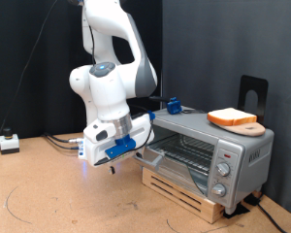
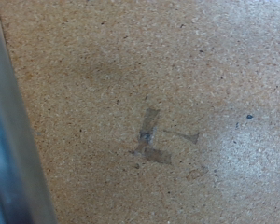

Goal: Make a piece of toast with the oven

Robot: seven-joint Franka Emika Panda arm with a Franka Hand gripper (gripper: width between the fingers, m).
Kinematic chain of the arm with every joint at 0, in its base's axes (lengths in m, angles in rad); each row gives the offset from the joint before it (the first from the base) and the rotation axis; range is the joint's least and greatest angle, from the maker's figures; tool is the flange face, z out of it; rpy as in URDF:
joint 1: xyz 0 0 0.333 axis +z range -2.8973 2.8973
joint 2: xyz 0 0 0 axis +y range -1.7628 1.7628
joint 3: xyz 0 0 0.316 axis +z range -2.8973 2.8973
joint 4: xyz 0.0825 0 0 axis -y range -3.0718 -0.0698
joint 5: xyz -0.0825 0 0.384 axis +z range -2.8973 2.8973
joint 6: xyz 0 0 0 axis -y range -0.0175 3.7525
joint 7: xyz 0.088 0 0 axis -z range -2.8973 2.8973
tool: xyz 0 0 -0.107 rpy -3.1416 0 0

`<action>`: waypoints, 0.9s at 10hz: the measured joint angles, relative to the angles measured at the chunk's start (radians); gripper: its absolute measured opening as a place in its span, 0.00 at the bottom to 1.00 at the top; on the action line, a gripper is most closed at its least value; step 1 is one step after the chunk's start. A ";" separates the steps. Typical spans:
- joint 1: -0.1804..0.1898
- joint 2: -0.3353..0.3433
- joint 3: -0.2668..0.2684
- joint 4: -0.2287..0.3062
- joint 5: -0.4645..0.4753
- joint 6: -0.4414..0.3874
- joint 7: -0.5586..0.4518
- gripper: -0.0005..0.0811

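Observation:
The oven (image 1: 223, 153) is a silver-grey toaster oven at the exterior view's right, with knobs down its right side. Its glass door (image 1: 170, 167) appears tilted open, and the wire rack (image 1: 184, 148) shows inside. The piece of toast (image 1: 231, 117) lies on a round light-wood board (image 1: 250, 128) on top of the oven. My gripper (image 1: 112, 165), white with blue parts, hangs low over the table just left of the door's edge, with nothing seen between its fingers. The wrist view shows only the speckled tabletop (image 2: 177, 75), a faint shadow (image 2: 151, 140) and a blurred grey edge (image 2: 9, 140); the fingers do not show there.
The oven stands on a low wooden crate (image 1: 189, 192). A black stand (image 1: 252, 92) rises behind it, and a small blue object (image 1: 172, 104) sits at its back left corner. A white box (image 1: 8, 144) with cables lies at the far left. Black curtains close off the back.

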State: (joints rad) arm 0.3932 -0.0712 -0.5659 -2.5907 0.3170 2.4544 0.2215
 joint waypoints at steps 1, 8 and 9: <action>-0.001 0.011 -0.001 0.006 0.015 0.000 -0.018 1.00; -0.002 0.025 0.000 0.039 0.117 -0.072 -0.062 1.00; -0.002 0.025 0.000 0.040 0.117 -0.072 -0.062 1.00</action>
State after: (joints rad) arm 0.3916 -0.0464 -0.5663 -2.5509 0.4342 2.3822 0.1600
